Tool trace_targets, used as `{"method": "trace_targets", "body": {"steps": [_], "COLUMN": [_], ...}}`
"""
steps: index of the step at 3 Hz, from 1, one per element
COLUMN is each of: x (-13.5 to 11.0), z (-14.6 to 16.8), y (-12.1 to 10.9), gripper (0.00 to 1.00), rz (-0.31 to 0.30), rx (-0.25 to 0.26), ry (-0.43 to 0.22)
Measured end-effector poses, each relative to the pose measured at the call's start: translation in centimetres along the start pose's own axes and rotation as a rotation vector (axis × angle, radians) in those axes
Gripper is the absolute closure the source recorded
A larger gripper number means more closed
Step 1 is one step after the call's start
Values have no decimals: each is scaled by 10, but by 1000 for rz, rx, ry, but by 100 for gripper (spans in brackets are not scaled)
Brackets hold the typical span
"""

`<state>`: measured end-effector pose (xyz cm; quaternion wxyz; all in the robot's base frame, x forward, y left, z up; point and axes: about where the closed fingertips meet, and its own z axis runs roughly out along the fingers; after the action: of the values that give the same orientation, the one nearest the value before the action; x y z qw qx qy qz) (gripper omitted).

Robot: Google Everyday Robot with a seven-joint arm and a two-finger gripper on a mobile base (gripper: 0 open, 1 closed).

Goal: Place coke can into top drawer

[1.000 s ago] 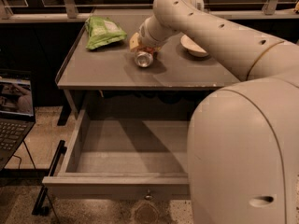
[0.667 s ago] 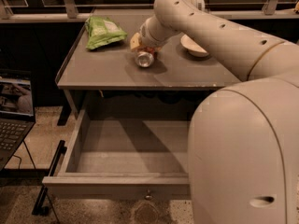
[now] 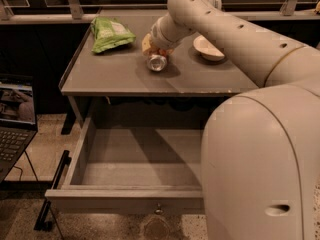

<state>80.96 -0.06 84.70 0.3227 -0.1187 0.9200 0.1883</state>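
The coke can (image 3: 156, 62) lies on its side on the grey cabinet top (image 3: 115, 76), its silver end facing the camera. My gripper (image 3: 154, 51) is right at the can, reaching down over it from behind, at the end of the white arm (image 3: 215, 21). Most of the can's red body is hidden by the gripper. The top drawer (image 3: 145, 164) is pulled wide open below the cabinet top. It is empty, and its front panel with a small round knob (image 3: 158, 210) faces the camera.
A green crinkled chip bag (image 3: 111, 33) lies at the back left of the cabinet top. A white bowl (image 3: 209, 48) sits to the right of the can. An open laptop (image 3: 15, 114) stands at the left. My white body (image 3: 260, 164) fills the lower right.
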Motion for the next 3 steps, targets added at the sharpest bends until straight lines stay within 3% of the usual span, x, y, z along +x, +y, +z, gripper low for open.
{"method": "trace_targets", "body": {"steps": [1, 2, 3], "x": [-2, 3, 9], "z": [-2, -9, -19], "y": [1, -5, -14], "gripper": [100, 100, 100], "rz": [0, -7, 12], "rx": [0, -75, -189], "ry": [0, -6, 1]}}
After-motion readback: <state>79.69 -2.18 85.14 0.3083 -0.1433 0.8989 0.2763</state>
